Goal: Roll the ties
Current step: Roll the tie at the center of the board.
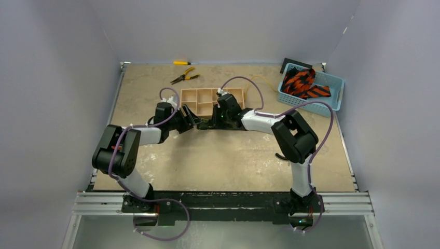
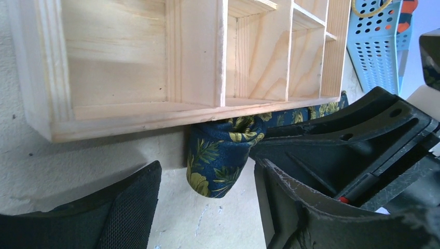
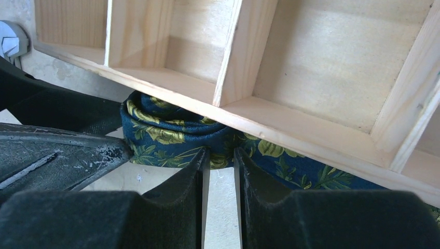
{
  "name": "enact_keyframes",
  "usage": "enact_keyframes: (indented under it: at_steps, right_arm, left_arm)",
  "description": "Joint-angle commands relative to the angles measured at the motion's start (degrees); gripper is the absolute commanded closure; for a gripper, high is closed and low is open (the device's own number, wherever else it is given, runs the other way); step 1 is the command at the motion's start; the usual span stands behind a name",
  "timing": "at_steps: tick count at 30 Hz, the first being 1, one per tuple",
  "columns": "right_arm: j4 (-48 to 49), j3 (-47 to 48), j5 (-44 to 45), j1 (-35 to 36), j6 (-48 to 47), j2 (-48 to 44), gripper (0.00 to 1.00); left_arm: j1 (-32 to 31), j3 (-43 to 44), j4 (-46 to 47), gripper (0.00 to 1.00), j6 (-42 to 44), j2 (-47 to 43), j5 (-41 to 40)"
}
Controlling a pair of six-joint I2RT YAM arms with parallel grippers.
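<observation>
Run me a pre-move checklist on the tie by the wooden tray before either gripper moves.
1. Navy tie rolled at one end: ok.
2. Left gripper open, roll between its fingers: ok.
3. Right gripper pinching the tie: cannot tell; its tips meet the fabric with a narrow gap between them.
4. Roll clear of wooden tray: not ok; the tray's edge hides part of it.
5. Orange-striped ties out of the way in blue basket: ok.
</observation>
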Motion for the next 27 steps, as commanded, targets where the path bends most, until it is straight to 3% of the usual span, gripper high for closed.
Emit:
enact_keyframes:
  at_steps: [1,14,22,27]
  right_arm:
    - [0.37,-1.75,1.21,-0.5,0.43,-0.46,0.74]
    - [2.12,-1.62,-4.58,-2.75,2.95,-0.53,0.73]
    - [3.16,-1.81,-8.66,-4.1,4.66,-0.19,0.73]
    - [3.96,-2.75,-9.73,-4.69,5.0,0.17,0.73]
  left_arm:
    - [0.33,2.39,3.33,0.34,-0.05,1.26,3.94]
    - [-2.16,5.31,1.32,0.38,4.96,3.34,4.34]
    - [-2.59,6.92,-1.71,0.51,7.57,4.82,2.49]
    - [-2.61,7.58,-2.63,0.48,7.86,5.94,2.73]
